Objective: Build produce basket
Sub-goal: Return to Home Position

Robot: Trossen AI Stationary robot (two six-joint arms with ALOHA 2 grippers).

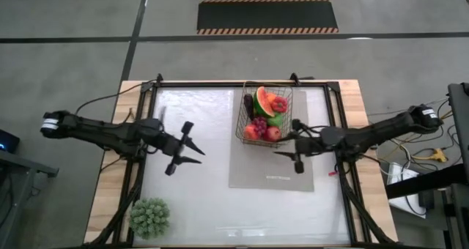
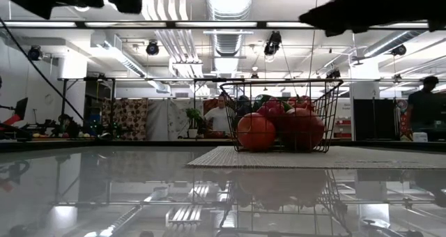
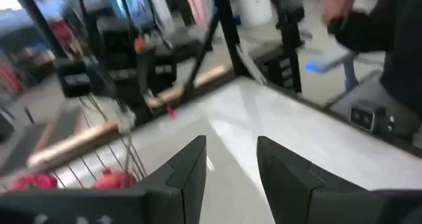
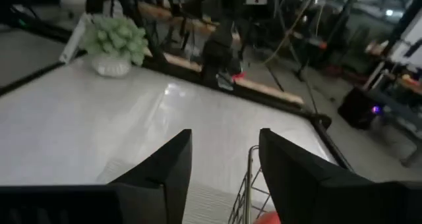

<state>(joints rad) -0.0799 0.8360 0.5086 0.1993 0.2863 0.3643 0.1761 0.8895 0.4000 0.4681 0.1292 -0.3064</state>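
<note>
Left tool (image 1: 187,148) and right tool (image 1: 288,144), jaws parted and empty, are held over the tabletop (image 1: 198,198). Produce (image 1: 265,116) is piled in the basket (image 1: 240,126). It is judged light, rigid and smooth; each piece is best gripped across its middle.

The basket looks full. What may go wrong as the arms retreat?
The open right gripper hangs close beside the basket's rim; a finger might snag the wire and drag the basket. The fruit is heaped high, so a jolt might roll one out. The left gripper, open, is farther away.
</note>
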